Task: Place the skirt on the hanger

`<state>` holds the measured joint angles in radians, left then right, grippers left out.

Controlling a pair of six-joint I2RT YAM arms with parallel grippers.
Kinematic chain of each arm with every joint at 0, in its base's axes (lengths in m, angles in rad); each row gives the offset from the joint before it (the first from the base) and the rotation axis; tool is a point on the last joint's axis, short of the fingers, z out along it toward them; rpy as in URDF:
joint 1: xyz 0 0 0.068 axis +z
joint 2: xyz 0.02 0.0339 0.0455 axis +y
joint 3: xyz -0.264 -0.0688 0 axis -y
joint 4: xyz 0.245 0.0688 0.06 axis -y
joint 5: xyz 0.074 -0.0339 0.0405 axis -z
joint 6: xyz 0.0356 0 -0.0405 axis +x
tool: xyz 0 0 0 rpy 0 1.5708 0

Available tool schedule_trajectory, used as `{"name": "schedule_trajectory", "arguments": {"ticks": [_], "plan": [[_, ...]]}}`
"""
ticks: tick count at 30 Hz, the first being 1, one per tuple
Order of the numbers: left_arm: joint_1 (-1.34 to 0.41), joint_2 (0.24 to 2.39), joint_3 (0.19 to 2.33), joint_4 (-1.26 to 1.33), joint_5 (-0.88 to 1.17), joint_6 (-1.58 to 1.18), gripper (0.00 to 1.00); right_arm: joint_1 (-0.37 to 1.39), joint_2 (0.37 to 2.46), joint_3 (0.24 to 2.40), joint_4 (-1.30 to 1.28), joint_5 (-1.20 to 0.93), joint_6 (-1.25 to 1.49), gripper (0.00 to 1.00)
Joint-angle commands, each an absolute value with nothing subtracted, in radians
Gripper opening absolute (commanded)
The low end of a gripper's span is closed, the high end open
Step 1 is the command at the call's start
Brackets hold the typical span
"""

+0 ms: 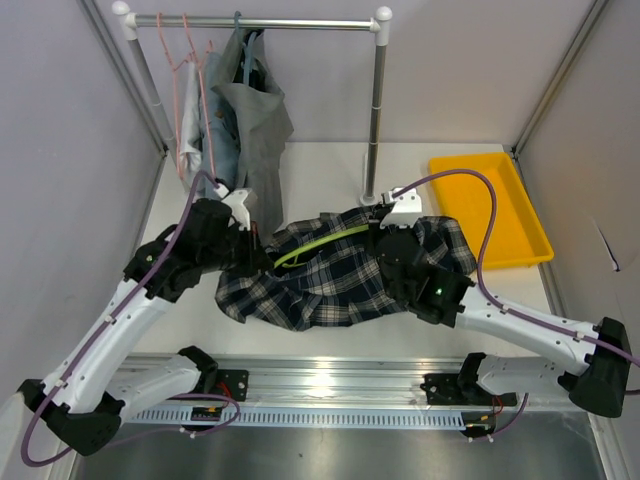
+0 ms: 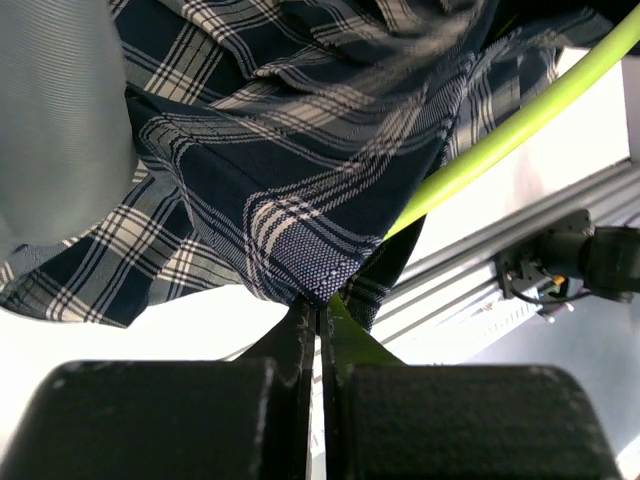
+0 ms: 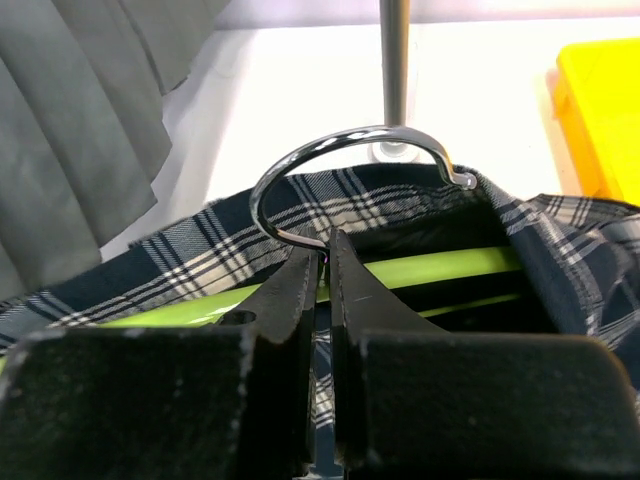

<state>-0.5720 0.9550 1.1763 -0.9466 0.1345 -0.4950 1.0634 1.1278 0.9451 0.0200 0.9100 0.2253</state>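
The left pincer (image 2: 320, 308) is clenched on a fold of the navy-and-white plaid fabric skirt (image 2: 300, 200), which spreads between the 2 pincers over the white bench (image 1: 320, 175). The right pincer (image 3: 322, 258) grips the lime-green plastic hanger (image 3: 440, 265) just below its silver metal hook (image 3: 350, 138), with the hanger's bar running inside the skirt.

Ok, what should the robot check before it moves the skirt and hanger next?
1. The left gripper is shut on the skirt edge: ok.
2. The right gripper is shut on the hanger just below its hook: ok.
3. The green bar lies inside the skirt: ok.
4. The skirt sits evenly on the hanger: cannot tell.
5. The hook is free of cloth: ok.
6. The rail has a bare stretch: ok.
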Motion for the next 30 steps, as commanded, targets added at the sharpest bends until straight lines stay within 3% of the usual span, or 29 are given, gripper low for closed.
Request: {"name": "schedule_trajectory", "arguments": {"ticks": [1, 14, 19, 30], "plan": [[-0.577, 0.956, 1.293, -0.908, 0.097, -0.482, 0.00, 1.094, 1.144, 0.963, 0.012, 0.913, 0.186, 0.00], [-0.577, 0.950, 1.459, -1.018, 0.072, -0.488, 0.00, 1.091, 1.174, 1.031, -0.012, 1.078, 0.068, 0.00], [-0.580, 0.956, 1.451, -1.022, 0.095, -0.489, 0.00, 1.091, 1.108, 1.054, -0.020, 0.999, 0.112, 0.00], [-0.661, 0.992, 1.417, -0.940, 0.078, -0.528, 0.00, 1.177, 1.178, 1.184, -0.075, 0.927, 0.202, 0.00]]}}
